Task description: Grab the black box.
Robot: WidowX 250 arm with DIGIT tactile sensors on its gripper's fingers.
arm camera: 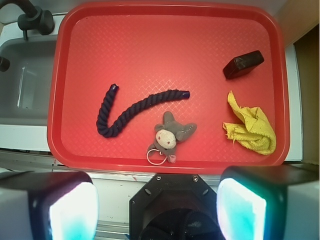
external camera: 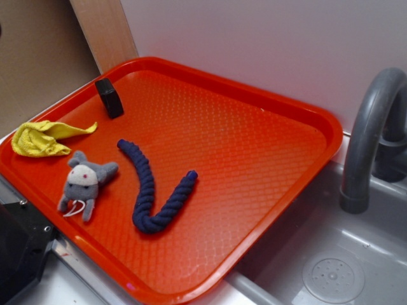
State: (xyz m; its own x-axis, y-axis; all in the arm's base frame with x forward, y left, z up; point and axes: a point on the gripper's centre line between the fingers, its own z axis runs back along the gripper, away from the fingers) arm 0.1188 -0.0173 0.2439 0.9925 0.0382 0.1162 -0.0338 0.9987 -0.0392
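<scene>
red tray (arm camera: 70,75) | black box (arm camera: 243,64) upright, far corner | tool (arm camera: 157,207) wide, empty

black box (external camera: 109,97) — matte black | tray (external camera: 267,159) — orange-red, textured | rope (external camera: 149,190) navy | cloth (external camera: 44,138) yellow

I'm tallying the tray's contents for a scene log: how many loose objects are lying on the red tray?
4. The black box stands near the far corner, the yellow cloth lies at the left edge, the grey plush mouse sits below it, and the blue rope curves mid-tray. Nothing seems hidden.
</scene>
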